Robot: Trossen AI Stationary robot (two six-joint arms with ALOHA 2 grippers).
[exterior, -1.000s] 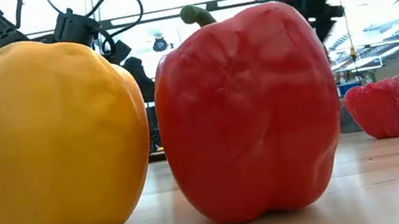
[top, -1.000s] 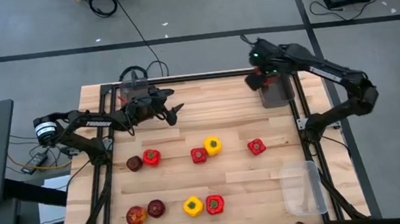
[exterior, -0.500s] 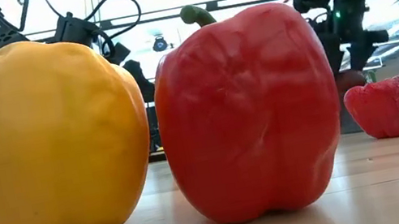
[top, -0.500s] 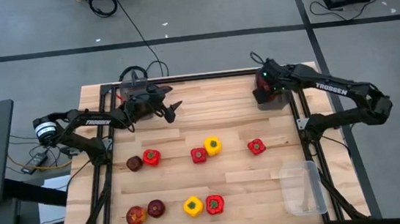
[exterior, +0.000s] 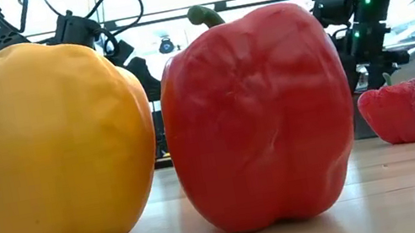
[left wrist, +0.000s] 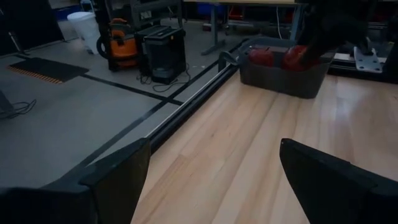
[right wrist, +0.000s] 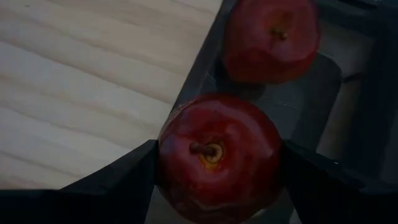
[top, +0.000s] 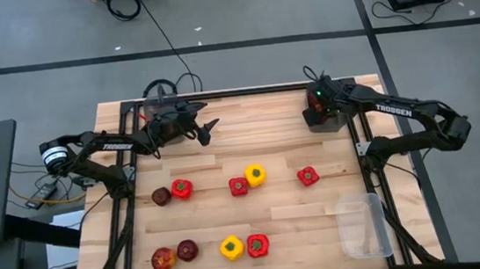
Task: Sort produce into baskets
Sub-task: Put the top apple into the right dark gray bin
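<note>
My right gripper [top: 316,115] is at the far right of the table, over a smoky-grey basket [top: 330,115], shut on a dark-red apple [right wrist: 219,155]. A second apple [right wrist: 270,37] lies on that basket's floor. My left gripper [top: 207,131] hovers open and empty at the far left, pointing level across the table. The rest of the produce rests on the wood. This includes red peppers [top: 239,186], a yellow pepper [top: 255,175] and apples [top: 161,196]. My right gripper pinches the apple's two opposite sides [right wrist: 166,163] between its two fingers [right wrist: 124,177]. The fingers come steeply from above. The apple sits stem up over the basket's wall [right wrist: 202,65], above the apple inside. I cannot tell whether it touches the basket.
A clear basket [top: 362,226] stands at the near right. Another grey basket [top: 162,105] sits at the far left behind my left arm. A near row holds two apples [top: 163,259], a yellow pepper [top: 231,247] and a red pepper [top: 257,245]. Black rails frame the table.
My right gripper has come down toward the grey basket at the far right, carrying the apple and rolling a little at the wrist. The apple stays between its fingers.
</note>
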